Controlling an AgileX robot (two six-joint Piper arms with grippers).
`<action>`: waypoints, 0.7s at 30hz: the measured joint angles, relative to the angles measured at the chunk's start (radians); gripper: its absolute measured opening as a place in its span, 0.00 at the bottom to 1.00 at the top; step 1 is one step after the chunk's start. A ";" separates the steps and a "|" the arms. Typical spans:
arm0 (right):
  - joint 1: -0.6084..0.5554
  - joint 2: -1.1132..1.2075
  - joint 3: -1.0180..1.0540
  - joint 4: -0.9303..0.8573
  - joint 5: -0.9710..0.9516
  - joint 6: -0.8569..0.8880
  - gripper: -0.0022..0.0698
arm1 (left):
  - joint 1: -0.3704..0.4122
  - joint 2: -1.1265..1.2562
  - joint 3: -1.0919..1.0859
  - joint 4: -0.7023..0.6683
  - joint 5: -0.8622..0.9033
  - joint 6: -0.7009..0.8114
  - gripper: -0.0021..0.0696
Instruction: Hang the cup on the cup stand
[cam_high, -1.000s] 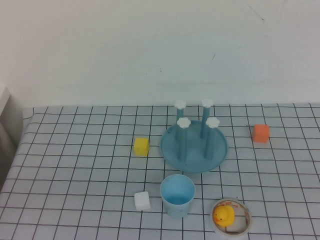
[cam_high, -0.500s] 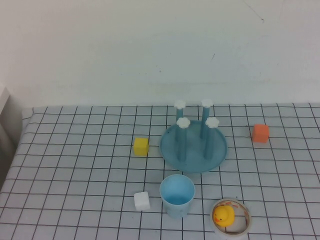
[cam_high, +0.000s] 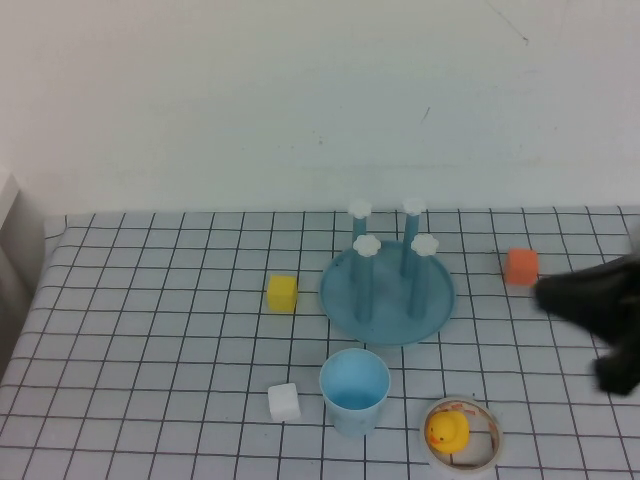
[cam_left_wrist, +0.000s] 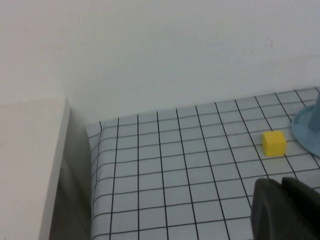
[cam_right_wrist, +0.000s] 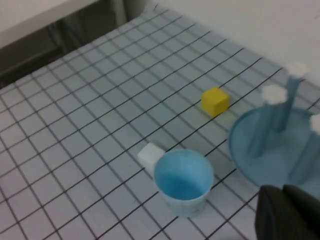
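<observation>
Step in hand, as judged: approach, nothing grasped. Right gripper (cam_high: 545, 292) entered at 3 o'clock of the surface (cam_high: 150, 340), jaws apparently closed and empty. Cup (cam_high: 355, 390) stood upright, mouth up, at 6 o'clock of the cup stand (cam_high: 388, 292), just beside its base and well apart from the jaws, toward their 8 o'clock. Left gripper (cam_left_wrist: 286, 210) sat off at the surface's 9 o'clock side; jaws closed and empty. Next move called for opening and reaching to the cup.

The high view looks down on the cup stand (cam_high: 388, 293). Both wrist views look obliquely across the table, sharing the yellow cube (cam_left_wrist: 274, 143) beside the stand.
</observation>
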 joint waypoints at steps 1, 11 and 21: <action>0.054 0.037 0.000 0.000 -0.037 -0.002 0.03 | 0.000 0.000 0.000 0.000 0.013 0.000 0.03; 0.450 0.402 -0.099 0.002 -0.420 -0.146 0.03 | 0.000 0.000 0.000 0.037 -0.030 0.000 0.03; 0.461 0.707 -0.303 0.067 -0.423 -0.117 0.50 | 0.000 0.000 0.039 0.050 -0.032 0.000 0.03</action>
